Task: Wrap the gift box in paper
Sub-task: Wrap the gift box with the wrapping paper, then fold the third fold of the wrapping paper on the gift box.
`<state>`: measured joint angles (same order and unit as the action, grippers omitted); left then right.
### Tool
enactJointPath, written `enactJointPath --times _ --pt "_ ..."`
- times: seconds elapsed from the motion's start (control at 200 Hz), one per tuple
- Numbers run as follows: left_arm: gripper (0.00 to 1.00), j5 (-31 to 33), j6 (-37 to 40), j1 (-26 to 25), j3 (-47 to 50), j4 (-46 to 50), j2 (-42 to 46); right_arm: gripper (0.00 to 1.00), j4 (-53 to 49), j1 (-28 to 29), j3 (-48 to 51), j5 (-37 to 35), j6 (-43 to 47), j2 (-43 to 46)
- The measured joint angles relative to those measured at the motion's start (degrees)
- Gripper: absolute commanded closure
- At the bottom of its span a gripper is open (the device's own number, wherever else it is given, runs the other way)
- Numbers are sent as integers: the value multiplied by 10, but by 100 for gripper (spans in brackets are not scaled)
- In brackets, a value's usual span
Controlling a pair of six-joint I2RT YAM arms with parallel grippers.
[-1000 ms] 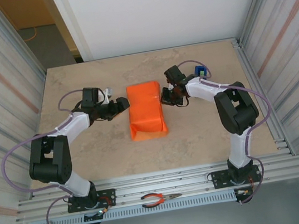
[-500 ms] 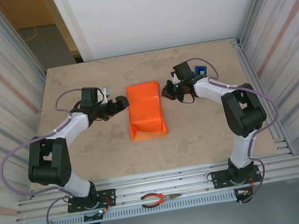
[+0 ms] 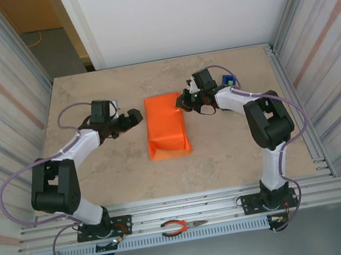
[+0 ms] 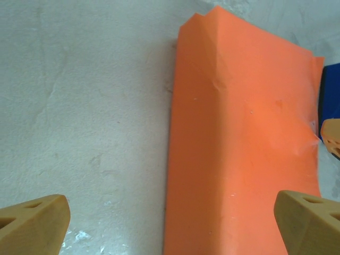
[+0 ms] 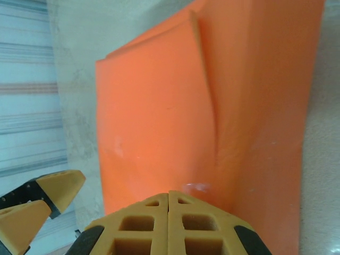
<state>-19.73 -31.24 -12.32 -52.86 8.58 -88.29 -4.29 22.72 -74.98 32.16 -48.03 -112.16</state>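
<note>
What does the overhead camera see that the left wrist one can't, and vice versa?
From above: the left arm and right arm down to their bases, red pliers on the front rail, the whole outline of the paper. From the left wrist: fine creases along the paper's fold, close up. Both: the orange paper on the beige table, with the open left gripper at its left edge.

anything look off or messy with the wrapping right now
Yes: the bright orange slightly shiny paper is wrapped loosely. Its near end flares out, not folded shut, and in the right wrist view the overlapping edge lifts in a ridge instead of lying flat. Nothing looks torn or spilled.
</note>
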Motion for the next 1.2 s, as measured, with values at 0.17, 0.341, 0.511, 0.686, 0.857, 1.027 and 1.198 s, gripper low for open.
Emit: enactJointPath --times 0.17,0.341,0.511,0.686,0.857,1.027,1.198 --pt "1 43 -3 -1 19 -14 35 92 4 -17 3 29 -3 -10" --pt "1 58 -3 0 21 -47 67 73 -1 -33 2 45 -7 -9" --pt "1 33 -3 0 11 -57 53 54 -47 -45 -25 37 13 -2" --pt "1 -7 -3 0 -41 -60 -23 38 -101 -57 -89 21 40 -3" --pt "1 -39 -3 -1 -126 -58 -119 33 -118 -61 -165 22 48 -42" --pt "1 -63 0 -5 -207 -52 -196 32 -126 -50 -185 19 46 -92" --pt "2 -82 1 -16 -255 -43 -254 31 -140 -26 -198 6 37 -133"
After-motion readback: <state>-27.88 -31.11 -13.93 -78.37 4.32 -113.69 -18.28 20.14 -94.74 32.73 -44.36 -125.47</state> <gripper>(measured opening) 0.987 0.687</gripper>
